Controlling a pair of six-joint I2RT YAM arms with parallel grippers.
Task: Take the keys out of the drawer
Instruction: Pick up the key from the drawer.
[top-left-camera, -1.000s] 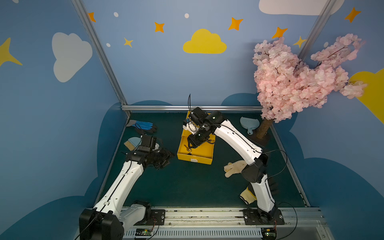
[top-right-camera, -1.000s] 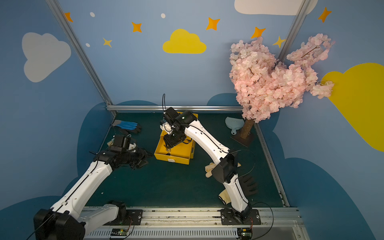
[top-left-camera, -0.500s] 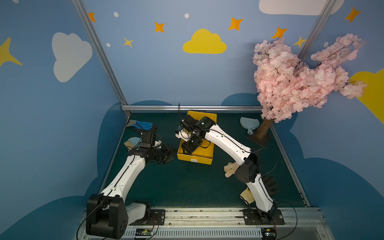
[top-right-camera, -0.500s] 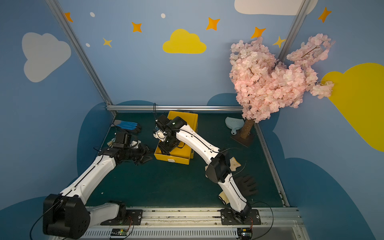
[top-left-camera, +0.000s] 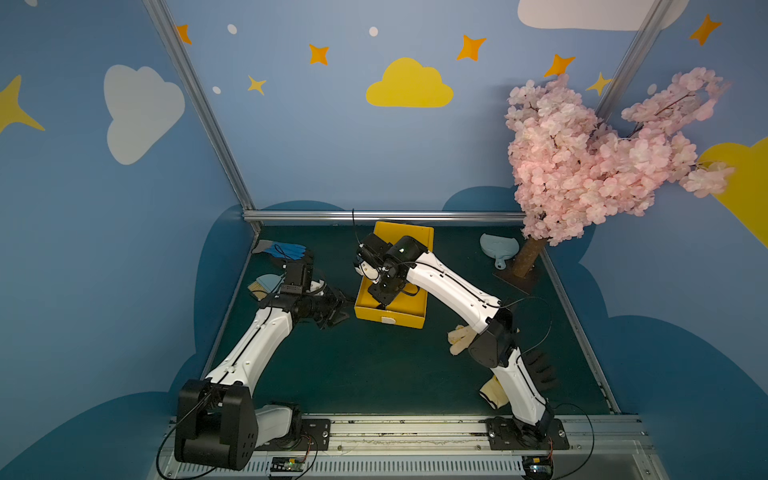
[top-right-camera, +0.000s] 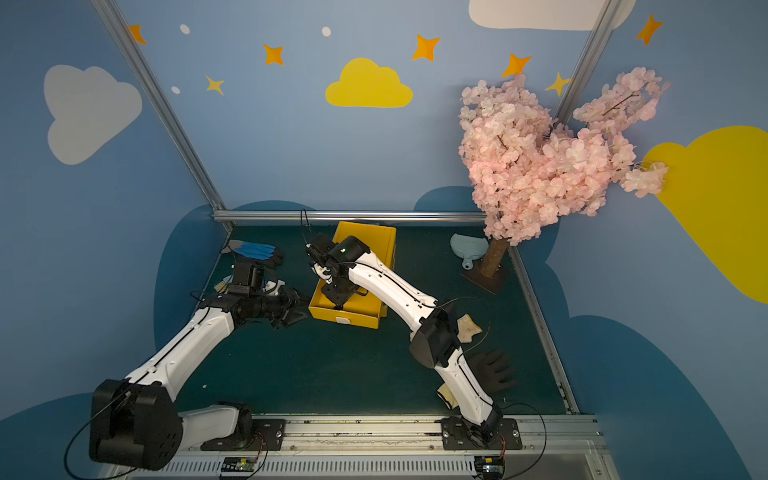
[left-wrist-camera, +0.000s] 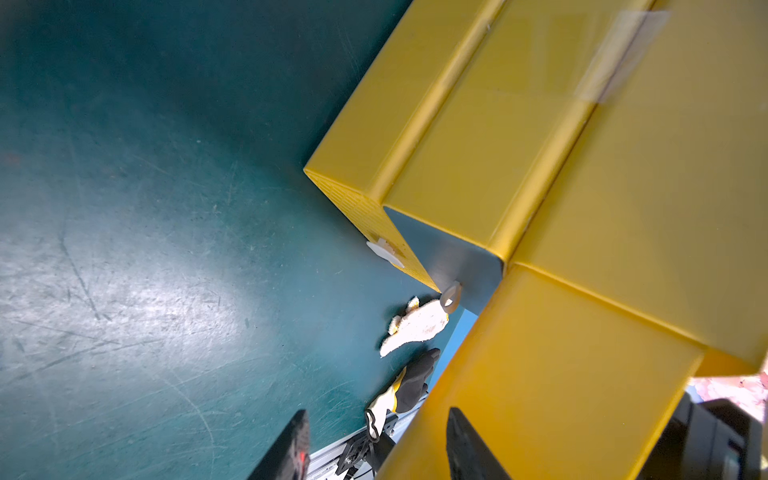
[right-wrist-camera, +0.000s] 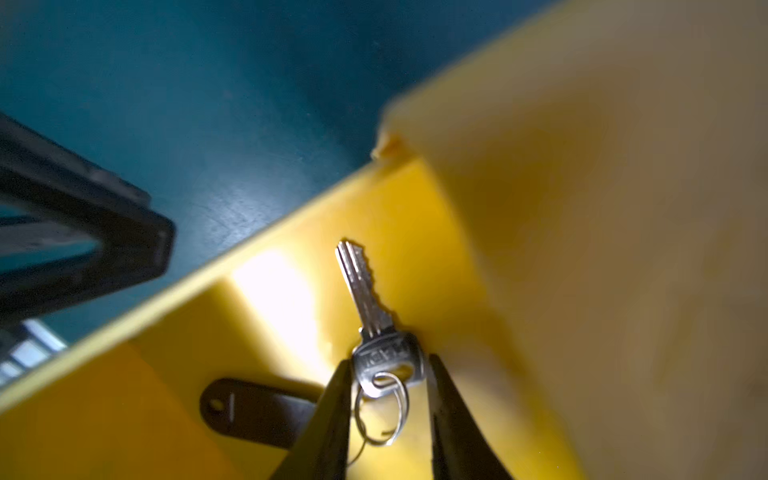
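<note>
The right end effector is set low inside the drawer, at its near left part. Its jaws stand partly closed on either side of the head of a key. Whether the head is already pinched cannot be told. A ring passes through the head between the jaws, and a black tag lies on the floor just beside them.

The key lies flat on the drawer floor. Its long axis runs straight away from the jaws. By judgement the blade points toward the left wall, with the tip stopping short of it.

For a good pick, the squeeze should be finished on the head's two edges before any lift. The rise should be straight up and high, so that the hanging ring and tag are carried clear of the rim. A grip on the ring alone would likely slip.

Beyond that wall, above the tabletop, the left end effector waits just beside the drawer's near left corner, jaws spread and empty.
</note>
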